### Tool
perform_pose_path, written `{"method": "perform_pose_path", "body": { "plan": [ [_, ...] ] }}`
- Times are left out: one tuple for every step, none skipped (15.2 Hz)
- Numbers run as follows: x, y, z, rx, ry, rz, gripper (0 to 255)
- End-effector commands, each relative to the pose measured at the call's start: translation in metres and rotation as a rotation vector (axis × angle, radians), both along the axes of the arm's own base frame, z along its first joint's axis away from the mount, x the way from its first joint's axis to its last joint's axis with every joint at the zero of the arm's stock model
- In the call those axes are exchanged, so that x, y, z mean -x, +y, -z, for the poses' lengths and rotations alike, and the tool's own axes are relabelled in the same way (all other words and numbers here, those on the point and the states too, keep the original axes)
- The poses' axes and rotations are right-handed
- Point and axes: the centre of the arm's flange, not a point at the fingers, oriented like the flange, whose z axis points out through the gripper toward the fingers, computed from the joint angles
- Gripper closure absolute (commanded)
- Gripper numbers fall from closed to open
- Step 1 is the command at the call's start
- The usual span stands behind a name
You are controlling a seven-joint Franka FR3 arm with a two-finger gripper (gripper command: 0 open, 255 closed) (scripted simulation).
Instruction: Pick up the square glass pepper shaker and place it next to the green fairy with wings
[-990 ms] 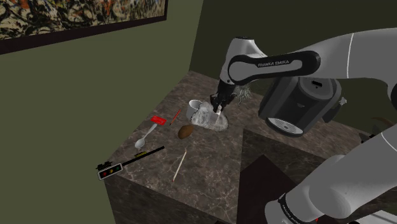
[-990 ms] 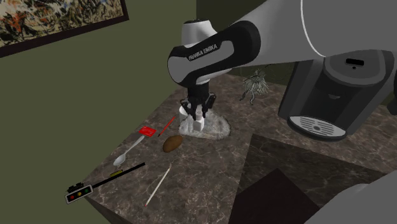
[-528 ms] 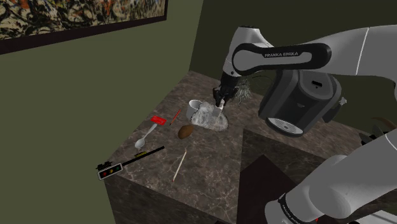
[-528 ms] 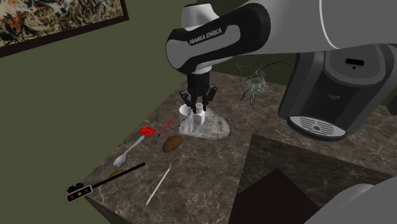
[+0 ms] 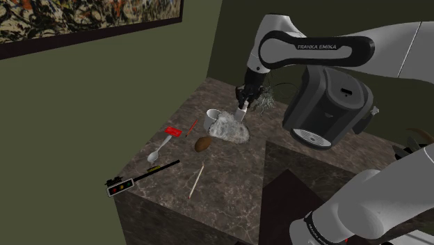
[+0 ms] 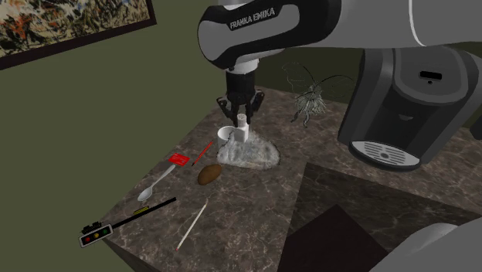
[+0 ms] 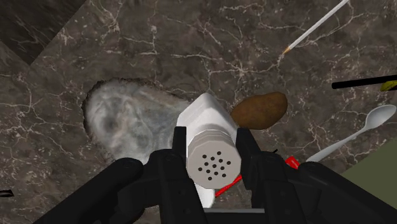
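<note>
Dark marbled stone tops the table (image 5: pixel 222 174), with olive walls behind. In the shoulder view the pincer (image 5: pixel 242 108) hangs just above a pale grey mound (image 5: pixel 231 131), clasping the white pepper shaker (image 5: pixel 241 115) clear of the stone. The arm arches over with its wrist pointing straight down. In the second exterior view the wiry winged fairy (image 6: pixel 309 102) stands beyond the mound, so the carry looks short. In the wrist view both fingers (image 7: pixel 180 151) press the sides of the shaker's perforated cap, which should let it be set down upright.

Three cameras, one dark marbled tabletop (image 5: pixel 229 174)
Shoulder and second exterior views look down alike toward the olive wall (image 5: pixel 83 104); the wrist view looks down along the black two-finger gripper (image 7: pixel 213 137), close above the tabletop.
</note>
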Motion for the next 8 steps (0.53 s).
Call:
{"method": "perform_pose_path", "body": {
  "plan": [
    [-0.001, 0.000, -0.010, 0.000, 0.000, 0.000, 255],
    [-0.001, 0.000, -0.015, 0.000, 0.000, 0.000, 255],
    [-0.001, 0.000, -0.021, 0.000, 0.000, 0.000, 255],
    [-0.001, 0.000, -0.026, 0.000, 0.000, 0.000, 255],
    [-0.001, 0.000, -0.031, 0.000, 0.000, 0.000, 255],
    [-0.001, 0.000, -0.037, 0.000, 0.000, 0.000, 255],
    [-0.001, 0.000, -0.042, 0.000, 0.000, 0.000, 255],
    [-0.001, 0.000, -0.047, 0.000, 0.000, 0.000, 255]
  ]
}}
